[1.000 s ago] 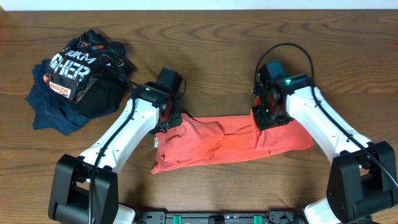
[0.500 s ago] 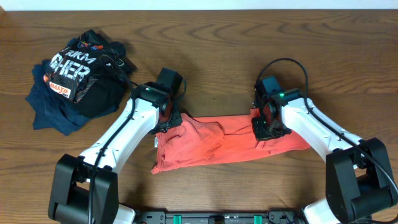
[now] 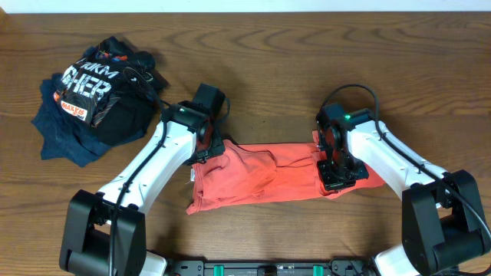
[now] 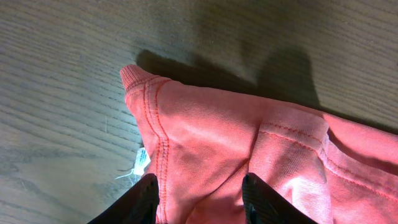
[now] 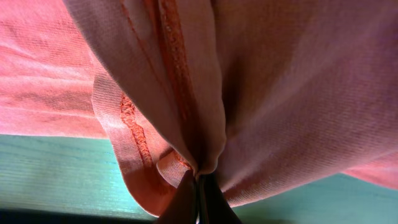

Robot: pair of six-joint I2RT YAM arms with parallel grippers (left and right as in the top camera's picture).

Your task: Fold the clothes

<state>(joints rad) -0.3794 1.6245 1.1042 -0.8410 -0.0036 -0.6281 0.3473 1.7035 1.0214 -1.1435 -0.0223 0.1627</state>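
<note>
One view, right wrist, shows the right gripper (image 5: 198, 185) pinching T-shirt (image 5: 292, 81) cloth.

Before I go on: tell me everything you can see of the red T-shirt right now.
The coral-red T-shirt looks like soft cotton knit, folded into a long wrinkled band lying across the wooden table; no print shows. A white tag sticks out at its left end. The right pincer is shut on a bunched fold near its right end; the left pincer stands open astride its left corner.
</note>
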